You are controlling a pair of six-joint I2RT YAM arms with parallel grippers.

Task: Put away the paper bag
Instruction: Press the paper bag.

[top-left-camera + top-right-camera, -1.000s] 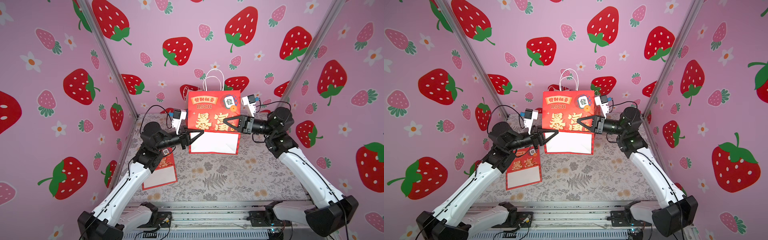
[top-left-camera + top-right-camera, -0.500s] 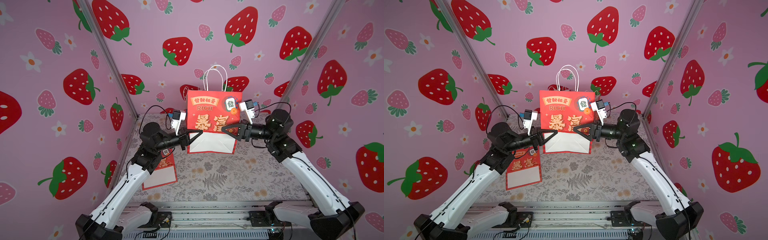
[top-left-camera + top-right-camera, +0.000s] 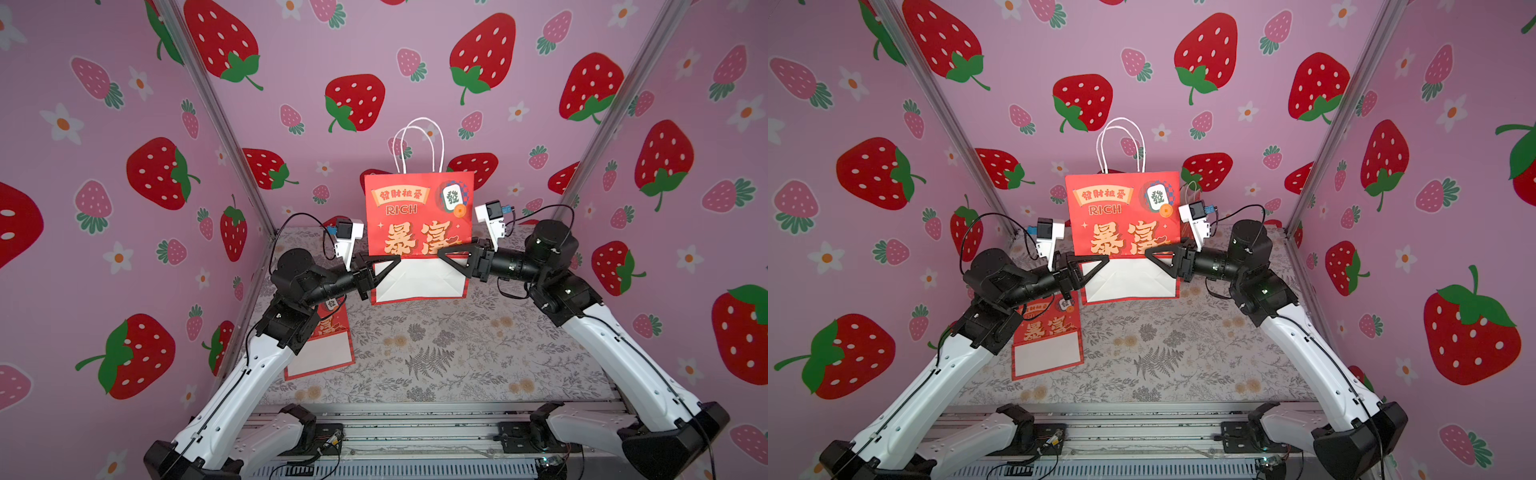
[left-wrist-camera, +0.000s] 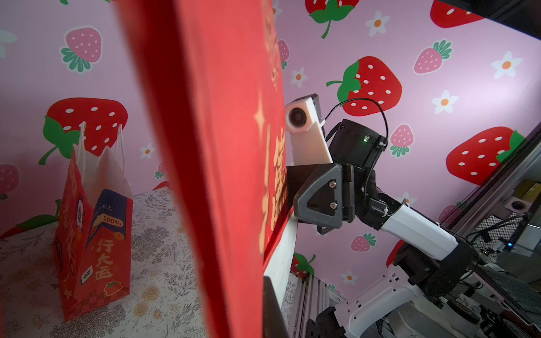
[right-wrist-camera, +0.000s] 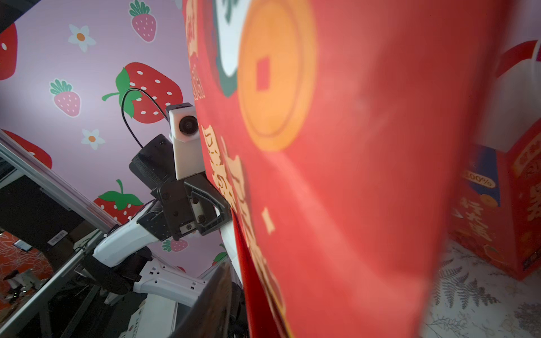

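The red paper bag [image 3: 417,216] [image 3: 1125,216] with gold lettering and white handles is held upright over the back of the table, pressed flat, its white bottom flap turned to the front. My left gripper [image 3: 392,261] [image 3: 1102,261] is shut on its left edge; in the left wrist view one dark finger [image 4: 273,307] lies against the red panel [image 4: 222,164]. My right gripper [image 3: 444,254] [image 3: 1151,254] straddles the right edge, open. In the right wrist view its blurred finger [image 5: 209,301] stands slightly off the paper [image 5: 351,190].
Another flat red bag [image 3: 326,347] [image 3: 1047,340] lies on the floral tablecloth [image 3: 449,353] under my left arm. A further red bag [image 4: 93,228] [image 5: 497,210] stands open behind the held one. Strawberry walls close in the back and both sides.
My right gripper's jaws opened wide, then came partly together again around the bag's right edge. The bag shifted slightly left. My left gripper tightened its hold.
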